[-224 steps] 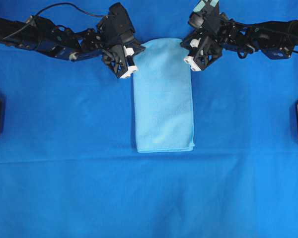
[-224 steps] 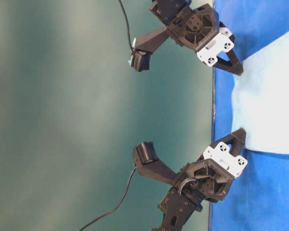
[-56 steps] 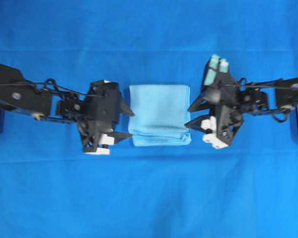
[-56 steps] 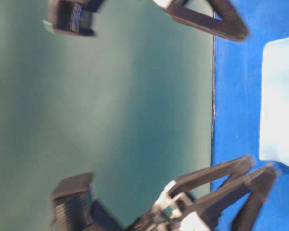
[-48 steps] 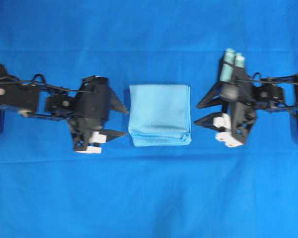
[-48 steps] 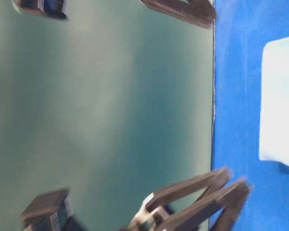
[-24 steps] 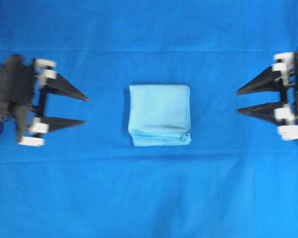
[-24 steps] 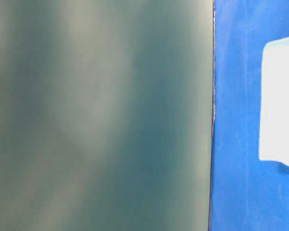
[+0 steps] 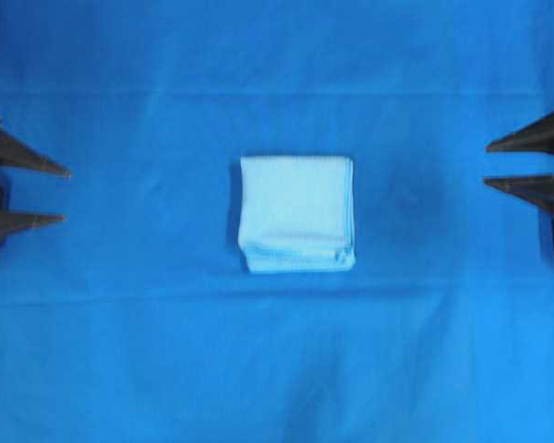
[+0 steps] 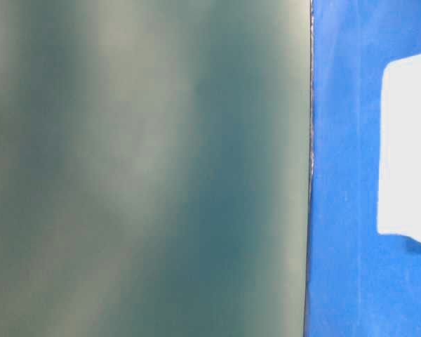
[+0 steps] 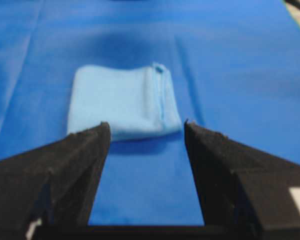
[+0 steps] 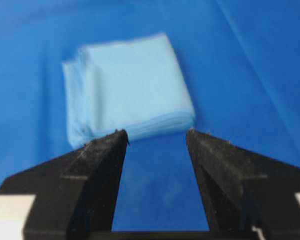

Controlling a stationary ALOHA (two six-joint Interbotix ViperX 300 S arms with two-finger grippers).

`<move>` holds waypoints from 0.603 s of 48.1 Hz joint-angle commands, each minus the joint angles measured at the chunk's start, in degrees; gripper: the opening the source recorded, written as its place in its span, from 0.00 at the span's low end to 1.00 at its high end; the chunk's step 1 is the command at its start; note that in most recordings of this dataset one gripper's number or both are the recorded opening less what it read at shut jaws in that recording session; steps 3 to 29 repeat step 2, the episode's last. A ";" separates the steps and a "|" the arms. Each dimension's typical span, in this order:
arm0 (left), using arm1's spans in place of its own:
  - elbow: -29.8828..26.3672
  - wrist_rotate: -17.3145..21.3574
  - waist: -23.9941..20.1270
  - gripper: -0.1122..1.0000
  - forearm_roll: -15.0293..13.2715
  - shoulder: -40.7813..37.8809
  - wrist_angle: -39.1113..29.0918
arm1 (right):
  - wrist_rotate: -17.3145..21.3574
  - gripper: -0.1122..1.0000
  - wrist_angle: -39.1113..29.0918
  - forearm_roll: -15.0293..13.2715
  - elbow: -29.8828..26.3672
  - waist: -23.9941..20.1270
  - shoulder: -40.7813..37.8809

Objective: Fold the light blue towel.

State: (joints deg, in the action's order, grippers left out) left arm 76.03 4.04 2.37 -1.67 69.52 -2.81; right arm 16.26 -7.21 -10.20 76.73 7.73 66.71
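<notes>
The light blue towel (image 9: 296,213) lies folded into a small, thick square in the middle of the table, its layered edges along the near side. It also shows in the table-level view as the pale towel (image 10: 407,151), in the left wrist view as the towel (image 11: 121,102) and in the right wrist view as the towel (image 12: 127,89). My left gripper (image 9: 65,196) stands open at the far left edge, well away from it. At the far right edge my right gripper (image 9: 486,164) is open too. In both wrist views the left gripper (image 11: 146,127) and right gripper (image 12: 157,134) hold nothing.
A deep royal-blue table cloth (image 9: 277,360) covers the whole table, with faint creases across it. A dull green wall (image 10: 147,168) fills the left of the table-level view.
Both arms have drawn back outward from the folded towel to the left and right edges of the overhead view. The towel has been folded from a long strip into a small square.
</notes>
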 commanded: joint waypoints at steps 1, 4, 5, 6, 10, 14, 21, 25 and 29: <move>0.62 -0.44 -0.88 0.63 0.09 1.58 0.18 | 0.09 0.61 3.08 0.09 0.18 0.00 -1.14; 0.79 -0.44 -0.97 0.63 0.09 1.76 0.18 | 0.09 0.61 3.52 0.09 0.26 0.00 -1.49; 0.79 -0.44 -0.97 0.63 0.09 1.76 0.18 | 0.09 0.61 3.52 0.09 0.26 0.00 -1.49; 0.79 -0.44 -0.97 0.63 0.09 1.76 0.18 | 0.09 0.61 3.52 0.09 0.26 0.00 -1.49; 0.79 -0.44 -0.97 0.63 0.09 1.76 0.18 | 0.09 0.61 3.52 0.09 0.26 0.00 -1.49; 0.79 -0.44 -0.97 0.63 0.09 1.76 0.18 | 0.09 0.61 3.52 0.09 0.26 0.00 -1.49; 0.79 -0.44 -0.97 0.63 0.09 1.76 0.18 | 0.09 0.61 3.52 0.09 0.26 0.00 -1.49; 0.79 -0.44 -0.97 0.63 0.09 1.76 0.18 | 0.09 0.61 3.52 0.09 0.26 0.00 -1.49; 0.79 -0.44 -0.97 0.63 0.09 1.76 0.18 | 0.09 0.61 3.52 0.09 0.26 0.00 -1.49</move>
